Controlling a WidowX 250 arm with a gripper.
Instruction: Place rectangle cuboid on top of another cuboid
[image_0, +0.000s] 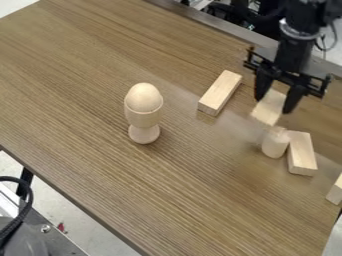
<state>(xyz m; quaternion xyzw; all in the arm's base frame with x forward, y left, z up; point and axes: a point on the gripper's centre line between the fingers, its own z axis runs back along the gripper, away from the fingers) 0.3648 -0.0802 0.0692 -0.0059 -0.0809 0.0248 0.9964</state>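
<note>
Broad tabletop (80, 115) — cuboid (269, 109) in claw (274, 104), inside edges (73, 200).

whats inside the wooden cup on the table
A wooden egg-shaped piece sits in the cup, its rounded top rising above the rim. Its lower part and the inside bottom are hidden by the wall.

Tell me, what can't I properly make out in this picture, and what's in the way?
All in the camera view:
- Gripper: where its far finger pads meet the held block, hidden by the block.
- Held block and small cylinder: whether they touch; blur hides it.
- Egg shape: its underside, hidden by the cup.
- Block at the right: its far part, cut off by the right edge.
</note>
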